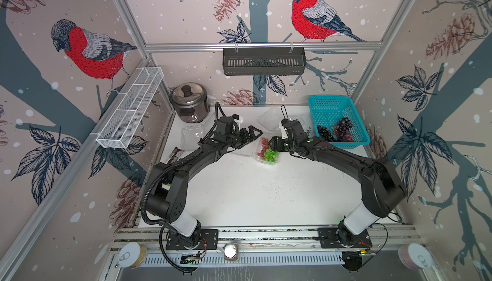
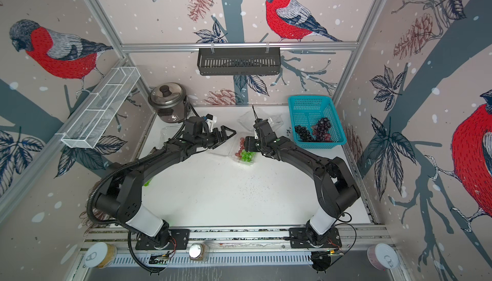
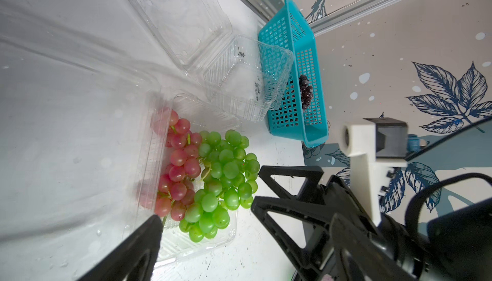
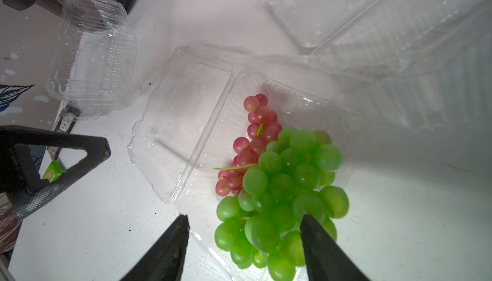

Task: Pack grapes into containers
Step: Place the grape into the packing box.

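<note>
Fingers [image 4: 170, 250] on the right gripper [image 4: 245, 217] are spread apart around the green grapes [image 4: 282, 186], not squeezing, so I'd call this the drop-off. That bunch lies beside the red grapes [image 4: 255, 138] in the open container [image 4: 306, 98] mid counter [image 1: 253, 194]. Left gripper [image 1: 253, 136] hangs wide open at its 10 o'clock. Next up, probably: lift clear, then grab the dark grapes [image 1: 326, 133] from the basket [image 1: 328, 98] at 2 o'clock.

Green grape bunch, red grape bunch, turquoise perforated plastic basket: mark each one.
green grape bunch [image 4: 282, 186]: right wrist view, middle of the cluster.
red grape bunch [image 3: 179, 157]: left wrist view, a central grape.
turquoise perforated plastic basket [image 1: 329, 110]: a top view, bare mesh floor.
</note>
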